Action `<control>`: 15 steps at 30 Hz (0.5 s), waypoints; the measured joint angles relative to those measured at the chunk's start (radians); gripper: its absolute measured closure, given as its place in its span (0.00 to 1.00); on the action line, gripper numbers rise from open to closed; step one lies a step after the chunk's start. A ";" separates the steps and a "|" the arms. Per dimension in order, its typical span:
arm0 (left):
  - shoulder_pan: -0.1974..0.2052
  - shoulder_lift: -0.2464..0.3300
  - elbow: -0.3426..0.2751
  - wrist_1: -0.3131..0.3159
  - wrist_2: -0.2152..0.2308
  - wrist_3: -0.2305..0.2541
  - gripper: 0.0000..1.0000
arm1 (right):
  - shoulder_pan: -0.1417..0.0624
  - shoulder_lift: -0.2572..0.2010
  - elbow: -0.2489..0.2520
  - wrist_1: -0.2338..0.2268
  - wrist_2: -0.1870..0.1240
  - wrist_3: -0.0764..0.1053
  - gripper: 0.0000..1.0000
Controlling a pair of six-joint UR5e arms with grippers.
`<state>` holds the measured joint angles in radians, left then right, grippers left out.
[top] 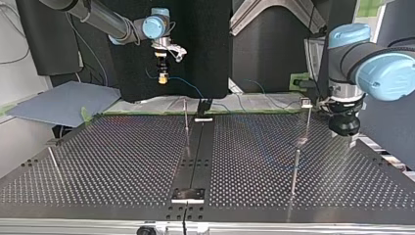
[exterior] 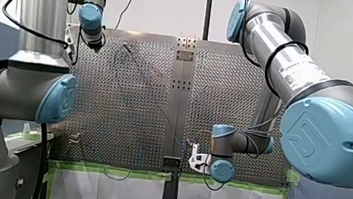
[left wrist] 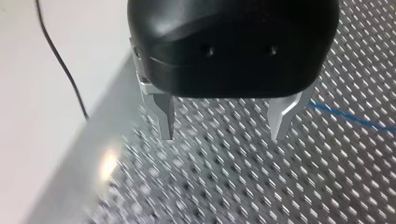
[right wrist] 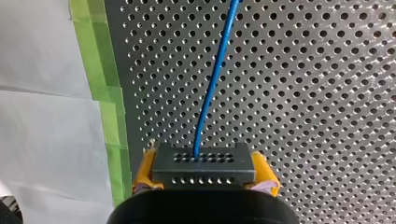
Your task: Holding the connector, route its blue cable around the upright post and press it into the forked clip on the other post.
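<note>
Blue and thin, the cable (right wrist: 212,88) looks light and limp, so expect it to sag and swing rather than keep a shape. You steer it best by the connector (right wrist: 204,164), a small rigid block. It sits at the upper left of the top view, above the table's (top: 122,147) far edge, pinched by its sides between the yellow pads (right wrist: 145,169) of my right gripper (right wrist: 205,171). Mid-frame stands a slim post (top: 185,117). At the right, my left gripper (left wrist: 223,123) hangs empty, metal fingers (left wrist: 164,116) spread wide.
</note>
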<state>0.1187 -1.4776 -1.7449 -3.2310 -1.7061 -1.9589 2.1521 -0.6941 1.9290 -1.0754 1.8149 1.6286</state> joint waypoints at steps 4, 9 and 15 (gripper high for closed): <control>-0.004 0.036 0.036 -0.037 0.034 0.004 0.00 | -0.002 0.000 -0.002 -0.005 0.000 0.001 1.00; -0.021 0.088 0.088 -0.087 0.078 0.012 0.00 | -0.002 0.000 -0.007 -0.005 0.000 0.001 1.00; -0.047 0.148 0.147 -0.148 0.122 0.022 0.00 | -0.003 0.000 -0.011 -0.004 -0.001 0.000 1.00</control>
<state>0.0721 -1.3293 -1.5980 -3.3788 -1.5843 -1.9367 2.1489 -0.6942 1.9177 -1.0793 1.8135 1.6289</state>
